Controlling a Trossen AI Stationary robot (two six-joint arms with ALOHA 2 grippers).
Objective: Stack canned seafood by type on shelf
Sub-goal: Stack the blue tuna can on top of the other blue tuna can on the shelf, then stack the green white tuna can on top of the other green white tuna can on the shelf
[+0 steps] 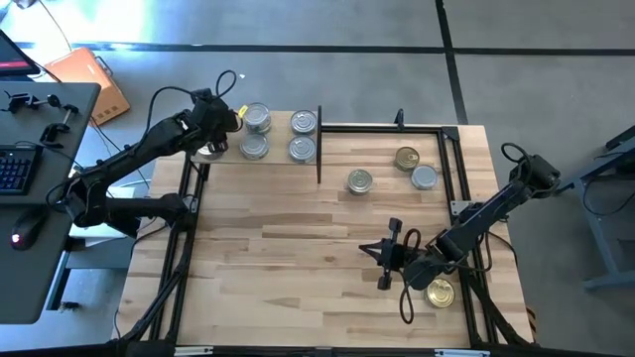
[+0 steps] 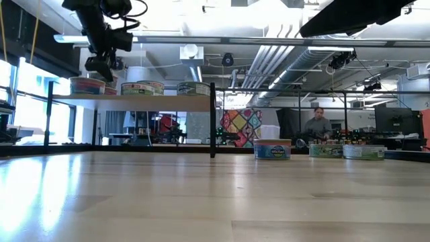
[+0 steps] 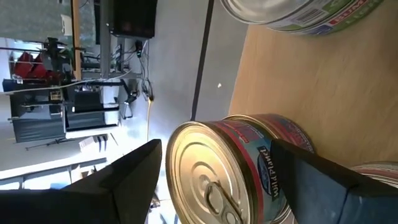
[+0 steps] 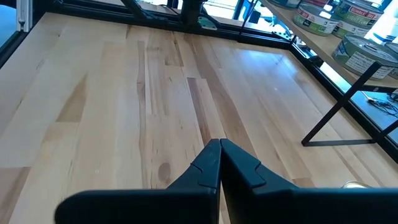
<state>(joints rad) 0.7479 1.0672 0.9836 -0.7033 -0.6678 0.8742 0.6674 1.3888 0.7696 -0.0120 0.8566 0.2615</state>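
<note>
Left arm: reaches from the table's left edge to the shelf's left end.
Left gripper (image 1: 210, 149): its fingers (image 3: 118, 186) stand wide apart on either side of a gold-topped tin (image 3: 214, 177) with a red and blue label; in the wrist view neither finger clearly touches it, so nothing is clamped.
Gold-topped tin: sits at the left end of the shelf board, ring-pull lid facing the left wrist camera.
Shelf (image 1: 278, 139): light-wood board on thin black uprights along the table's far left side; in the low view it stands raised above the table top (image 2: 201, 195).
Tins on shelf: four silver-topped tins (image 1: 257, 118) in two pairs, to the right of the left gripper.
Tins on table: to the right of the shelf's black post, a silver-topped tin (image 1: 359, 180), a gold-topped one (image 1: 407, 158) and another silver-topped one (image 1: 424, 178), the last two touching.
Right arm: is held well above the table's right side, pointing inward.
Right gripper (image 4: 219, 155): fingers pressed together, holding nothing, over bare wood.
Near tin (image 1: 440, 293): gold-topped, on the table just beside the right arm, at the near right edge.
</note>
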